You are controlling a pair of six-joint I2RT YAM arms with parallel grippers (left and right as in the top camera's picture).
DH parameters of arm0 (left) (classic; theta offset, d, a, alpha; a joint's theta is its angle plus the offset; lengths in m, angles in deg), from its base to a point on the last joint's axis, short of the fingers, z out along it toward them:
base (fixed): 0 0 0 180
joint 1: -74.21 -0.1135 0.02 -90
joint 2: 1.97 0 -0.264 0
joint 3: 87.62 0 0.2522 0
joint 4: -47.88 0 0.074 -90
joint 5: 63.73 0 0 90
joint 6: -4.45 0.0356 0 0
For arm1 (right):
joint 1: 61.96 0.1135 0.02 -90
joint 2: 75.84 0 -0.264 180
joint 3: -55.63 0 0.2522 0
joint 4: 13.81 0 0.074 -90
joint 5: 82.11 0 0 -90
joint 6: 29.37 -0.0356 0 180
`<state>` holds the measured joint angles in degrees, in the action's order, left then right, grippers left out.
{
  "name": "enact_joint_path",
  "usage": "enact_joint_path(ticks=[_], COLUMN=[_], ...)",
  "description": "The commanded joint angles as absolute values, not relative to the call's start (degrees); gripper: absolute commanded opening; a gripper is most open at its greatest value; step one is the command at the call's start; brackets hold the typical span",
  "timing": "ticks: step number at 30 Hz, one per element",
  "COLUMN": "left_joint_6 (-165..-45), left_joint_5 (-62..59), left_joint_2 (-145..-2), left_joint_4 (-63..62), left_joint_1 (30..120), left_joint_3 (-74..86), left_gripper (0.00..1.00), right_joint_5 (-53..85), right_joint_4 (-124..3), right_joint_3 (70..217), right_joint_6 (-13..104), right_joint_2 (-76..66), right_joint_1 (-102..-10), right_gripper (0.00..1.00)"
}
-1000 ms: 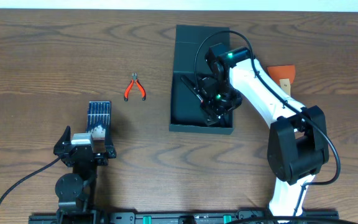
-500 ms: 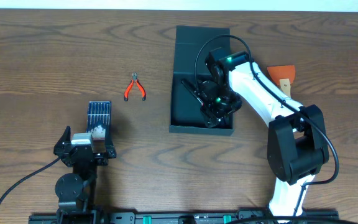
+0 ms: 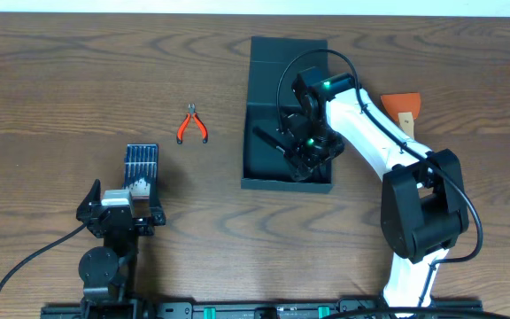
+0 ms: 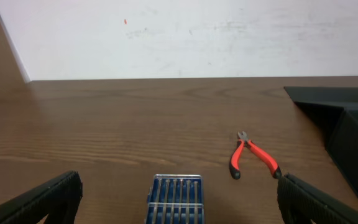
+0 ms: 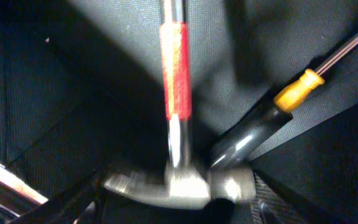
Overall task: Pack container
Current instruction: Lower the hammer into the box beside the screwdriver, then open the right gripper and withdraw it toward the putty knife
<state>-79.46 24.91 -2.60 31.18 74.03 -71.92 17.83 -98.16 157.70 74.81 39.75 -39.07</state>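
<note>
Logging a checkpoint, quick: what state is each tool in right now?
Left tool: open, empty.
Right tool: inside the dark teal-green square container, over a red-banded metal hammer; cannot be told.

A hammer (image 5: 176, 74) fills the middle, blurred — its chrome shaft with a red band runs to 12 o'clock, its steel head lies toward 6. Just beside it, a screwdriver (image 5: 294, 89) with black handle and yellow collar points to 2 o'clock, both against the container (image 5: 48, 99) and its dark inside.
</note>
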Motion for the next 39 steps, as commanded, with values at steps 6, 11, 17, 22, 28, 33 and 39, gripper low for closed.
enact_joint_path(ticks=[6, 11, 17, 22, 28, 33, 39], left_joint_6=[-78.94, -78.94, -78.94, -78.94, -78.94, -78.94, -78.94], left_joint_5=[25.0, 25.0, 25.0, 25.0, 25.0, 25.0, 25.0], left_joint_2=[-2.27, -2.27, -2.27, -2.27, -2.25, -2.27, -2.27], left_joint_4=[30.16, 30.16, 30.16, 30.16, 30.16, 30.16, 30.16], left_joint_1=[74.29, 74.29, 74.29, 74.29, 74.29, 74.29, 74.29], left_joint_3=[-73.56, -73.56, -73.54, -73.54, -73.54, -73.54, -73.56], left_gripper=[0.99, 0.99, 0.98, 0.99, 0.99, 0.99, 0.98], right_joint_5=[18.7, 18.92, 20.93, 21.63, 18.81, 11.36, 4.45], right_joint_4=[-97.48, -96.08, -93.48, -95.01, -102.14, -109.76, -115.14], right_joint_3=[157.28, 157.28, 159.69, 167.4, 180.8, 188.65, 189.81], right_joint_6=[75.48, 75.24, 72.05, 67.85, 61.84, 58.87, 55.94], right_joint_2=[38.92, 38.92, 38.92, 38.92, 38.92, 38.92, 38.89], right_joint_1=[-38.52, -38.52, -38.52, -39.07, -41.8, -46.56, -54.67], right_gripper=[0.78, 0.78, 0.76, 0.75, 0.75, 0.76, 0.79])
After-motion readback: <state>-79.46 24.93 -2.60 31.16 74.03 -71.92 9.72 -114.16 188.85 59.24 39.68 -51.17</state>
